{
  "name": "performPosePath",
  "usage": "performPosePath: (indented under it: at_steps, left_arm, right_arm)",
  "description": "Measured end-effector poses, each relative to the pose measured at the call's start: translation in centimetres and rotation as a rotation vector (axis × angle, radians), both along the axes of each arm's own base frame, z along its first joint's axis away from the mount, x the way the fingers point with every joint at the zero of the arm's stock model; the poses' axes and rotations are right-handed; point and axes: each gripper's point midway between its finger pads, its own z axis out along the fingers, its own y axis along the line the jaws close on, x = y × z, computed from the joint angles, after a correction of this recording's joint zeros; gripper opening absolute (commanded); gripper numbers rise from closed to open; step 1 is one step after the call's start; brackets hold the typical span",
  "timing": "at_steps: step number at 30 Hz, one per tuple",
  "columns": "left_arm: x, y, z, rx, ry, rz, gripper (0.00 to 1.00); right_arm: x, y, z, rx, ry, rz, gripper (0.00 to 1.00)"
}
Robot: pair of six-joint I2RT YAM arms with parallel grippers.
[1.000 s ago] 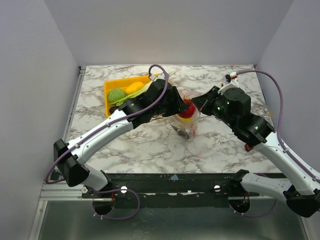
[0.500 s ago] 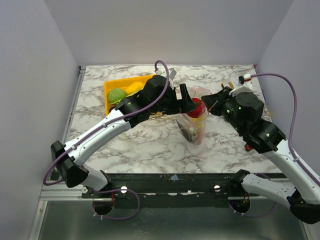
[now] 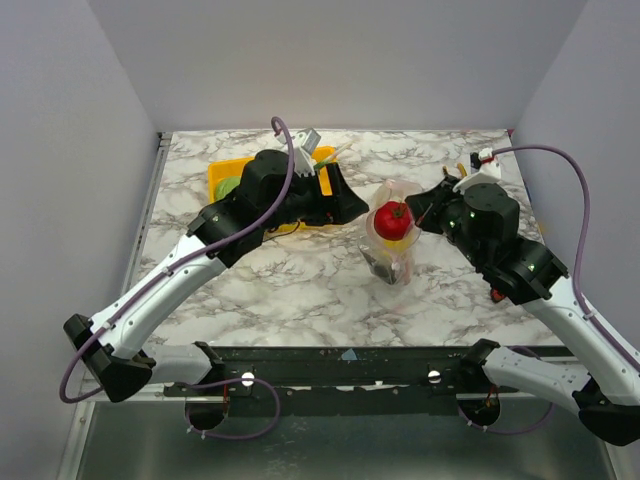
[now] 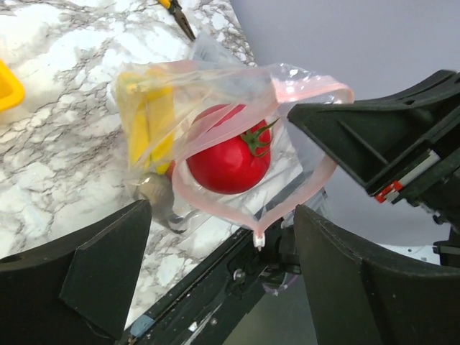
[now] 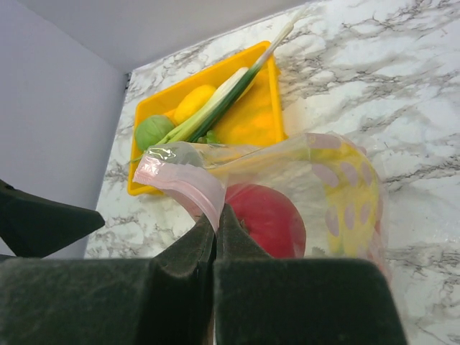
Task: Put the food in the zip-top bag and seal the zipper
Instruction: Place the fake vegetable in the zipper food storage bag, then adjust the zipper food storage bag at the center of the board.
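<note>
The clear zip-top bag (image 3: 392,255) stands upright mid-table with its mouth open. My right gripper (image 5: 215,210) is shut on the pink zipper (image 5: 180,183) at the bag's rim and holds it up. Inside the bag lie a red round fruit (image 4: 228,152), a yellow banana (image 4: 146,123) and a grey fish (image 4: 154,192). My left gripper (image 4: 230,280) is open and holds nothing; it hangs just left of the bag's mouth (image 3: 348,205). A green cabbage (image 5: 153,132), long leeks (image 5: 223,100) and a yellow piece (image 5: 191,103) lie in the tray.
The yellow tray (image 5: 253,123) sits at the back left of the marble table (image 3: 290,285), partly under my left arm. A yellow-handled tool (image 4: 177,13) lies near the back right. Grey walls close in the table on three sides.
My left gripper opened, left the red fruit in the bag and drew back to the left. The right gripper kept its hold on the bag's rim.
</note>
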Motion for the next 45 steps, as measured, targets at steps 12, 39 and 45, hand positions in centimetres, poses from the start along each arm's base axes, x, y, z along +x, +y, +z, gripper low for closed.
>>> performPosePath:
  at_steps: [12,39,45]
  left_arm:
    - [-1.9,-0.1,-6.5,-0.080,0.187,-0.039,0.47]
    - [0.8,-4.9,-10.9,-0.064,0.263,-0.087,0.33]
    - [0.3,-4.5,-10.4,-0.073,0.243,-0.094,0.33]
  right_arm:
    - [0.2,0.3,-0.8,-0.044,0.011,0.016,0.01]
    - [0.0,0.4,-0.8,-0.041,0.019,0.030,0.01]
    - [-0.2,0.2,-0.9,-0.043,0.022,0.030,0.01]
